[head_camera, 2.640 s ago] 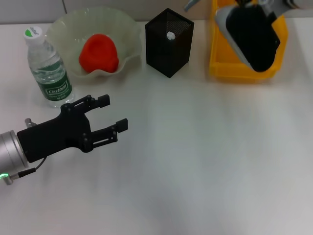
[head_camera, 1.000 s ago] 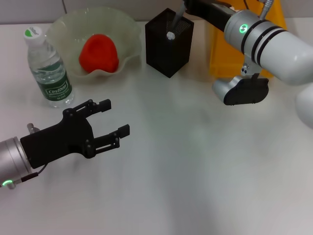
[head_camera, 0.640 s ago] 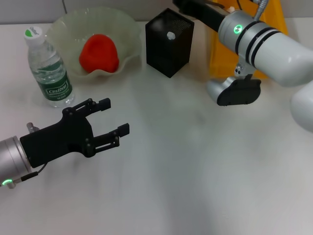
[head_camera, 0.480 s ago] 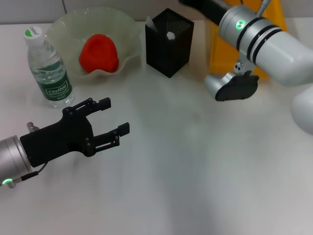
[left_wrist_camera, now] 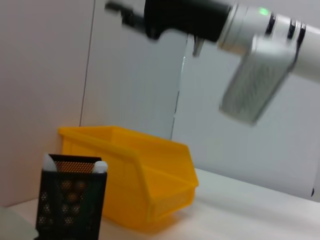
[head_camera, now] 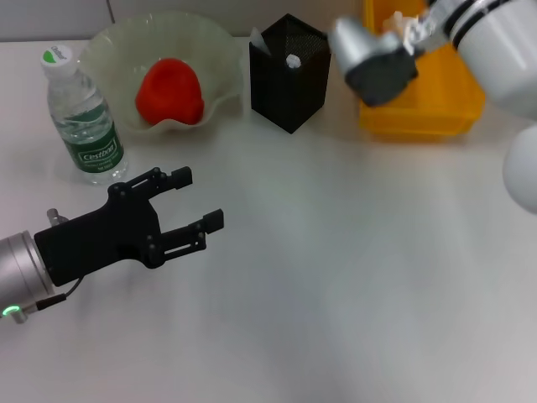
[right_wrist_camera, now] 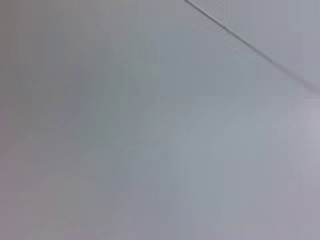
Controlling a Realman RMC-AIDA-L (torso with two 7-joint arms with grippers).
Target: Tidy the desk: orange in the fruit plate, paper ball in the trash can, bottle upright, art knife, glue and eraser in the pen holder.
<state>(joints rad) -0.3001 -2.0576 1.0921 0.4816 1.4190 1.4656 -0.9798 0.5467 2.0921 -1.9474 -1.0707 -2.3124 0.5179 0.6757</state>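
Risk: your right arm point(head_camera: 495, 50) swings high at far right, its fingers part open; it could clip the pen holder.
Yellow bin point(head_camera: 419, 117): far right, possibly holding the paper ball point(head_camera: 403, 23).
Fruit plate point(head_camera: 109, 42): far left, orange point(head_camera: 170, 91) inside.
Pen holder point(head_camera: 289, 80): centre far, white-tipped item inside.
Bottle point(head_camera: 84, 122): upright, left.
Left gripper point(head_camera: 195, 201): near left, fingers spread, empty.

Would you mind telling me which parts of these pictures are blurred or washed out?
Head view: the right arm over the yellow bin is motion-blurred; the left gripper and bottle are sharp. Left wrist view: soft throughout. Right wrist view: featureless grey.
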